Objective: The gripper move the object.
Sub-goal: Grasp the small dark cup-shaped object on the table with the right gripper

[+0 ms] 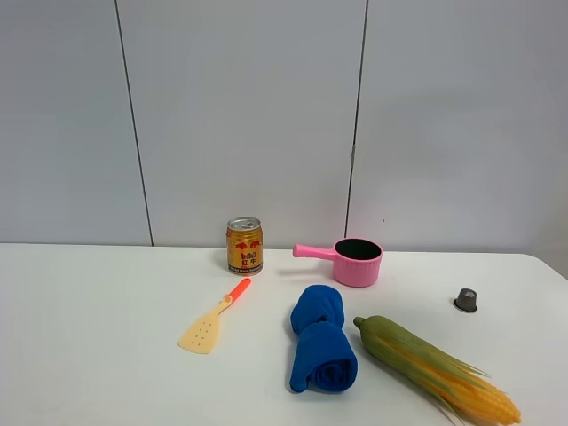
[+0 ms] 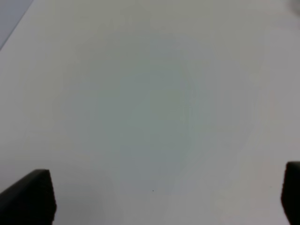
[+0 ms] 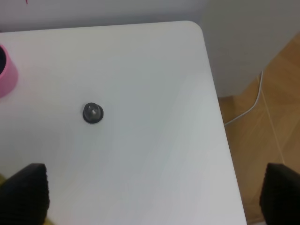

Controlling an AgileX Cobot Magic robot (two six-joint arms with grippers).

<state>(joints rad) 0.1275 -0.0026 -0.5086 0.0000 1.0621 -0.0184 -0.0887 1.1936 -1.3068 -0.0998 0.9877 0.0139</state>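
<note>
The object, a tiny dark grey-brown capsule (image 1: 465,300), stands alone on the white table (image 1: 106,302) at the right, past the pink pot. In the right wrist view the capsule (image 3: 93,113) sits on bare table ahead of my right gripper (image 3: 152,194). Its two dark fingertips (image 3: 23,192) are spread wide and hold nothing. My left gripper (image 2: 159,197) is also open and empty, over bare white table (image 2: 150,93). Neither arm shows in the exterior high view.
A gold-and-red can (image 1: 244,246) and a pink pot (image 1: 357,261) stand at the back. An orange-handled spatula (image 1: 213,321), a rolled blue cloth (image 1: 321,349) and a corn cob (image 1: 435,368) lie in front. The table's right edge (image 3: 220,117) drops to a wooden floor.
</note>
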